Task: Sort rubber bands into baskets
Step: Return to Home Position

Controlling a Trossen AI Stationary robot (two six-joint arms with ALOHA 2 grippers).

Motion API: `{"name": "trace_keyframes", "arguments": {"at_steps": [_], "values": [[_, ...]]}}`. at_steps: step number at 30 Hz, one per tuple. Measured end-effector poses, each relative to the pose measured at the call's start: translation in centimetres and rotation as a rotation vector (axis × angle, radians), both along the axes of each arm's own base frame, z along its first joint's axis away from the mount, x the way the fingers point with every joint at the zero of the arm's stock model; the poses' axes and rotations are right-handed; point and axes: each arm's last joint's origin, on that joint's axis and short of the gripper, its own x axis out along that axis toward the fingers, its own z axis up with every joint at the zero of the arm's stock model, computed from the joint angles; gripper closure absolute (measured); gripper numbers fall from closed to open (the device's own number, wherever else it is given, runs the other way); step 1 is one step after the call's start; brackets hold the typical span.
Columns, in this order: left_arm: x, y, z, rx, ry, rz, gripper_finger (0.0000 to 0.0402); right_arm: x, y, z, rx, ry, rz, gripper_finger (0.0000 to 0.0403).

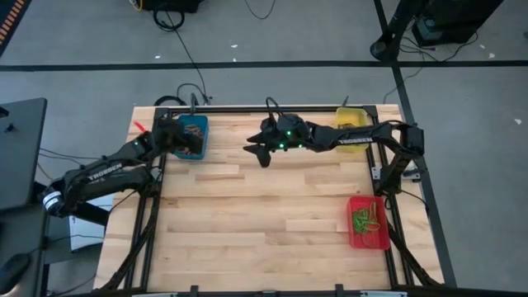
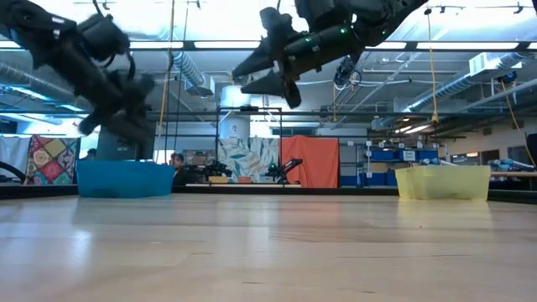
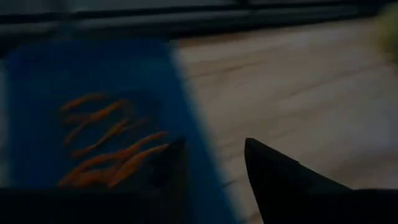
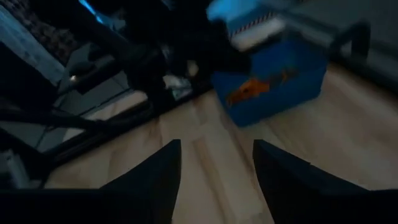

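The blue basket point(image 1: 198, 137) stands at the table's far left and holds orange rubber bands point(image 3: 106, 149). My left gripper point(image 3: 214, 168) hovers open above the basket's right rim, nothing between its fingers. My right gripper point(image 1: 252, 150) hangs open and bare in the air over the far middle of the table, pointing toward the blue basket point(image 4: 273, 81). The yellow basket point(image 1: 351, 119) sits at the far right. The red basket point(image 1: 369, 235) at the near right holds green rubber bands point(image 1: 363, 219).
Bare wooden tabletop point(image 1: 264, 223) fills the middle and near part between the baskets. Dark frame rails point(image 1: 148, 231) run along the table's left and right sides. Black cables point(image 1: 194, 97) lie at the far edge behind the blue basket.
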Motion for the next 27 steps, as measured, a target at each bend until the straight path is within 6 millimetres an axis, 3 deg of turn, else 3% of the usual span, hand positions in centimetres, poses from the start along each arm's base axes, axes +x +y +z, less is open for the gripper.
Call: {"name": "trace_keyframes", "arguments": {"at_steps": [4, 8, 10, 13, 20, 27], "values": [[0.9, 0.0, 3.1, 0.081, -0.086, -0.183, 0.0256, -1.4, -1.0, 1.0, 0.008, 0.032, 0.043, 0.0239], [1.3, -0.5, 6.8, 0.179, -0.11, -0.333, 0.0313, -3.3, -1.3, 3.4, -0.083, 0.013, 0.17, 0.0352], [1.2, -0.9, 8.3, 0.214, -0.114, -0.362, 0.035, -4.5, -1.4, 4.6, -0.092, 0.005, 0.204, 0.0388], [0.8, -1.5, 10.3, 0.274, -0.164, -0.396, 0.0392, -6.6, -1.1, 6.7, -0.147, 0.002, 0.193, 0.0391], [-0.5, -4.0, 12.6, 0.373, -0.286, -0.494, 0.0398, -12.2, 0.7, 9.4, -0.299, -0.105, 0.246, 0.0398], [-0.7, -6.1, 11.5, 0.37, -0.323, -0.645, 0.04, -15.7, 3.3, 7.9, -0.291, -0.253, 0.33, 0.04]]}}
